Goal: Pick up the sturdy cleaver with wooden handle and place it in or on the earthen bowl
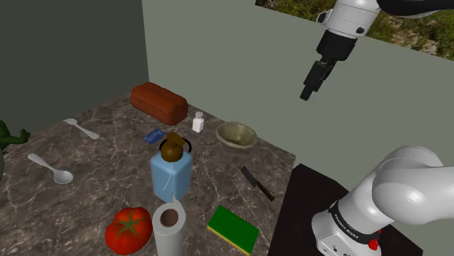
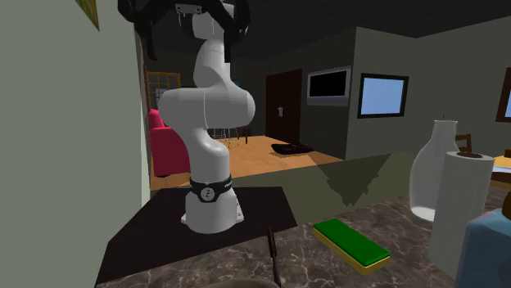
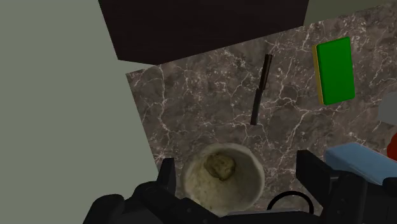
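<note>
The cleaver (image 3: pixel 261 89) is seen lying flat on the marble counter (image 3: pixel 191 108), well apart from the bowl (image 3: pixel 222 175), between it and the green sponge (image 3: pixel 335 70). The gripper (image 1: pixel 308 93), fingers spread wide, hangs high above the bowl. It should be lowered with fingers set across the cleaver's narrow width.

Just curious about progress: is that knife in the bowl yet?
Out. The cleaver lies flat on the counter, apart from the bowl.
</note>
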Motion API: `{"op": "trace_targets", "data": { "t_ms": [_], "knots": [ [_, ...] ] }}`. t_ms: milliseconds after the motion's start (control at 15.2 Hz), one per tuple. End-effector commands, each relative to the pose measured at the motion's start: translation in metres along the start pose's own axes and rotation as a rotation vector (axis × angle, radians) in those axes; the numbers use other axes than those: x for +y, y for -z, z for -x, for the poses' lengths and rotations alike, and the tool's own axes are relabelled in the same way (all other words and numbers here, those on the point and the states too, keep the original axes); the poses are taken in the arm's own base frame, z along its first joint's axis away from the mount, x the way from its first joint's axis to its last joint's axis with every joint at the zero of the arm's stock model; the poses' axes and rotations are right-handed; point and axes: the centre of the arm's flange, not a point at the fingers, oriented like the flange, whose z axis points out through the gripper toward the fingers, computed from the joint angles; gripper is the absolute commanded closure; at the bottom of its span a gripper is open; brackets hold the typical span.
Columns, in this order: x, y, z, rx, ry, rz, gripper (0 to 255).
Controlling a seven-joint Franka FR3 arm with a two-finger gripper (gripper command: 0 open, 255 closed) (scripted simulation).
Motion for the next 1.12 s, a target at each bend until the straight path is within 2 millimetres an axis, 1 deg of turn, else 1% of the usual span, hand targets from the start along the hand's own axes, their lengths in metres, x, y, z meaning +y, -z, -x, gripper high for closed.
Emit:
{"op": "trace_targets", "data": {
  "t_ms": [0, 1056],
  "knots": [
    [0.0, 0.0, 0.0, 0.0, 0.0, 0.0, 0],
    [-0.086, -0.194, 0.014, 0.001, -0.136, 0.025, 0]
  ]
}}
